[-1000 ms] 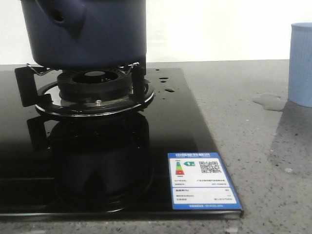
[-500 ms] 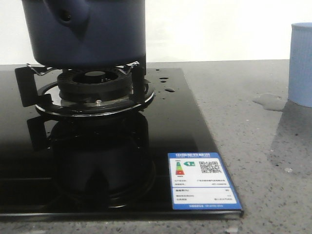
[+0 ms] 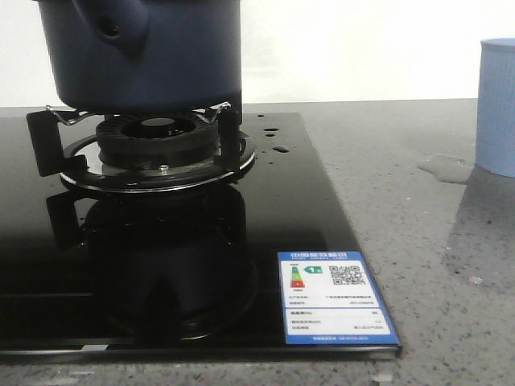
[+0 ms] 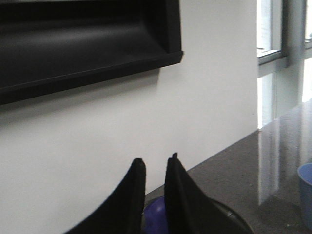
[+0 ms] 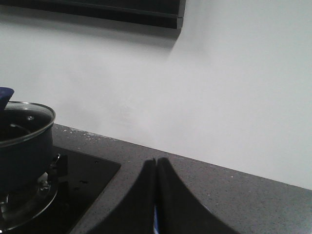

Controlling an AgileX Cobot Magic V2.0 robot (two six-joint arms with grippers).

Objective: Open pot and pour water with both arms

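The dark navy pot [image 3: 161, 56] stands on the burner stand [image 3: 157, 149], its stubby holed handle [image 3: 113, 28] facing the camera. In the right wrist view the pot [image 5: 22, 146] carries a glass lid [image 5: 24, 122] with a blue knob [image 5: 5, 96]. My left gripper [image 4: 155, 163] is shut on that blue knob [image 4: 156, 219], with the lid's dark rim [image 4: 229, 219] beside the fingers. My right gripper [image 5: 157, 160] is shut over the grey counter to the right of the stove, with only a thin blue sliver low between the fingers. Water shows as drops [image 3: 272, 133] on the stove glass and a puddle [image 3: 442, 169] on the counter.
A pale blue ribbed cup [image 3: 497, 104] stands on the grey counter at the far right, just to the right of the puddle; it also shows as the cup [image 4: 306, 195] in the left wrist view. The black glass stove top [image 3: 306, 225] carries an energy label [image 3: 334, 297]. A white wall lies behind.
The pot has turned or shifted slightly, its handle hole moving a little to the right in the front view. The cup and the puddle have not moved.
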